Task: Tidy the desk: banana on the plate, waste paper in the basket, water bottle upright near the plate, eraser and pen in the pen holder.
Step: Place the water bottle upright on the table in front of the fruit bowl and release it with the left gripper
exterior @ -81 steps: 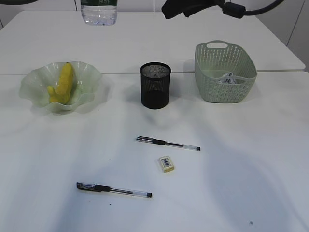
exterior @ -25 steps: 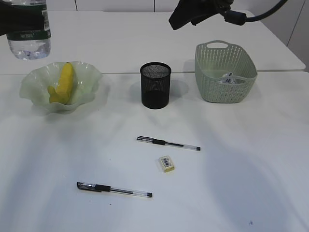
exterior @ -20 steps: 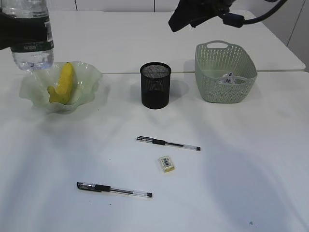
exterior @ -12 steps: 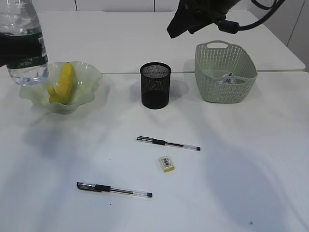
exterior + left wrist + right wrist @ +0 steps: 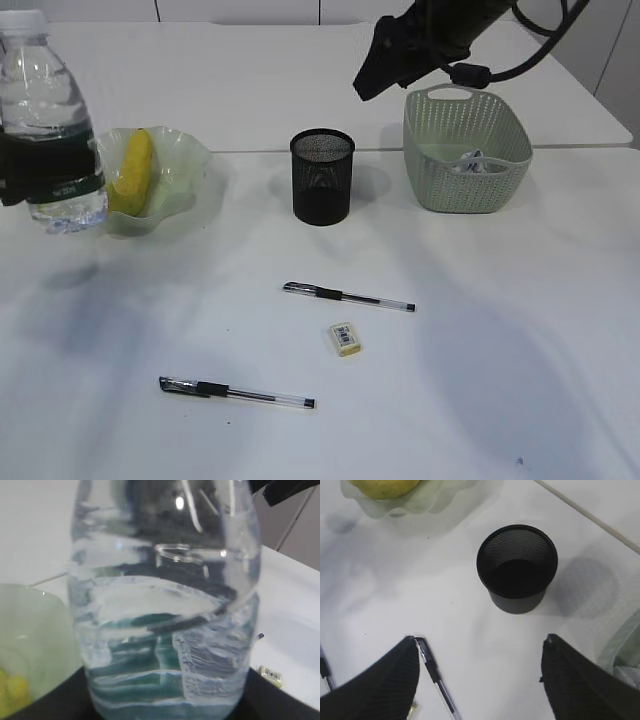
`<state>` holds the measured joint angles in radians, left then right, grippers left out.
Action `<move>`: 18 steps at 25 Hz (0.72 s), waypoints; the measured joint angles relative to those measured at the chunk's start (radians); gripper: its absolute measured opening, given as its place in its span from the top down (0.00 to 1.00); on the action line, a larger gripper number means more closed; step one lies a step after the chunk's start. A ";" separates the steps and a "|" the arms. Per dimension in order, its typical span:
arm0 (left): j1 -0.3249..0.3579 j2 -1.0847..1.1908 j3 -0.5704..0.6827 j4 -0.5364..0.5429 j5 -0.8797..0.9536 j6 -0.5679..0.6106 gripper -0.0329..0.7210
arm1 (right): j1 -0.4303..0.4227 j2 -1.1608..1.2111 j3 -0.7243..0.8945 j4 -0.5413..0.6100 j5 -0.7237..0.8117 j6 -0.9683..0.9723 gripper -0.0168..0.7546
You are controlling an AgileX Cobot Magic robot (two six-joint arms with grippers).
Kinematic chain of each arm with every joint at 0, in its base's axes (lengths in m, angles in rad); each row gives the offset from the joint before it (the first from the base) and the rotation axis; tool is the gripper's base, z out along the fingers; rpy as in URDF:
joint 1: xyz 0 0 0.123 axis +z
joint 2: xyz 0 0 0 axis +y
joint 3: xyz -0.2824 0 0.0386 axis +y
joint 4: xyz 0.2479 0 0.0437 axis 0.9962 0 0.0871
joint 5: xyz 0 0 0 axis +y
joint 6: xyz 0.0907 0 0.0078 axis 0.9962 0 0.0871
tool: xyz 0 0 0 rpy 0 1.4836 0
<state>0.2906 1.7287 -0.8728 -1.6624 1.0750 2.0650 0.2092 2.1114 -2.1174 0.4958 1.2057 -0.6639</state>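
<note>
My left gripper (image 5: 165, 705) is shut on the water bottle (image 5: 50, 120), which is held upright well above the desk at the plate's left front. Its fingers (image 5: 12, 170) clasp the dark green label. The banana (image 5: 132, 170) lies in the pale green plate (image 5: 188, 160). Two pens (image 5: 348, 296) (image 5: 236, 392) and the eraser (image 5: 345, 338) lie on the desk (image 5: 500, 330). The black mesh pen holder (image 5: 322, 175) stands mid-desk. Waste paper (image 5: 472, 160) sits in the green basket (image 5: 465, 190). My right gripper (image 5: 479, 638) hangs open and empty above the desk, near the pen holder (image 5: 517, 570) and a pen (image 5: 435, 677).
The right arm (image 5: 410, 50) reaches in from the back, high between pen holder and basket. A seam between two tabletops (image 5: 250, 152) runs across behind the plate. The basket's rim (image 5: 622, 645) shows at the right wrist view's edge.
The left gripper has brought the bottle down from above the plate to its left front, still upright. The right arm has dropped a little and shifted slightly right.
</note>
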 joint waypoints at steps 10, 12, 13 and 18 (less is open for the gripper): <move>0.000 0.054 0.073 -0.047 -0.080 0.114 0.48 | 0.000 0.000 0.000 -0.033 -0.002 -0.007 0.25; 0.000 0.071 0.078 -0.062 -0.094 0.134 0.48 | 0.000 0.000 0.000 -0.033 -0.002 -0.014 0.25; 0.000 0.077 0.080 -0.065 -0.100 0.142 0.48 | 0.000 0.000 0.000 -0.033 -0.002 -0.016 0.25; 0.000 0.136 0.080 -0.093 -0.109 0.193 0.48 | 0.000 0.000 0.000 -0.033 -0.009 -0.022 0.25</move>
<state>0.2906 1.8646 -0.7929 -1.7557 0.9660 2.2576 0.2092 2.1114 -2.1174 0.4629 1.1968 -0.6856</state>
